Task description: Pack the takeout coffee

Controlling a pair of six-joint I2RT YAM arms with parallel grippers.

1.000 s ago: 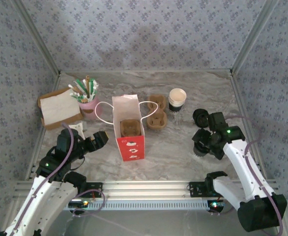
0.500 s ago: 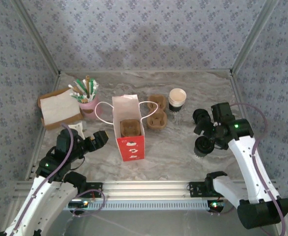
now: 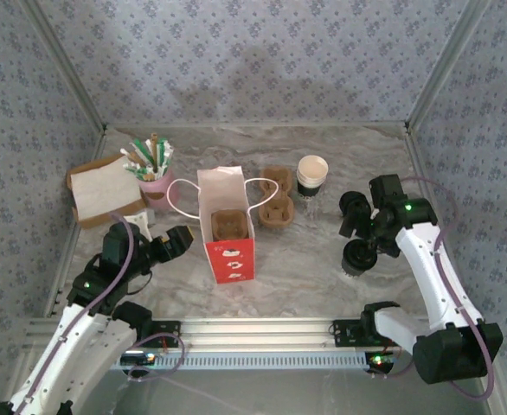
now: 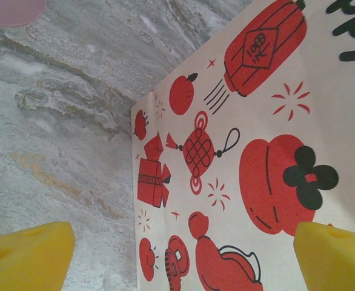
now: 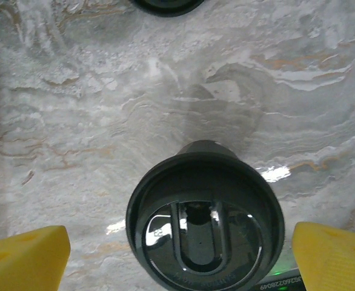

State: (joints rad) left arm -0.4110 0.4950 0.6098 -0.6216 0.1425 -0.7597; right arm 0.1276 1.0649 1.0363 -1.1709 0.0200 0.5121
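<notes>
The left claw (image 3: 177,243) is spread wide, with the red paper bag (image 3: 227,226) just to its right. The right claw (image 5: 180,257) is also released, hovering above the lidded black cup (image 5: 205,206), which stands on the counter (image 5: 74,121).

The left gripper (image 3: 174,242) points at the side of the red paper bag (image 3: 229,252), which stands upright just ahead of its fingertips; whether they touch cannot be told. A brown cardboard insert (image 3: 229,223) sits in the bag's open mouth. Farther out from this gripper stand a pink cup of stirrers (image 3: 156,183) and a brown tray of white napkins (image 3: 105,192). The right gripper (image 3: 363,232) hangs between two dark things: the lidded black cup (image 3: 357,258) just beside it on the side of its own base, and a black round piece (image 3: 352,205) just beyond it. Past that, side by side, stand a white-rimmed cup (image 3: 312,175) and a brown cup carrier (image 3: 275,197).
</notes>
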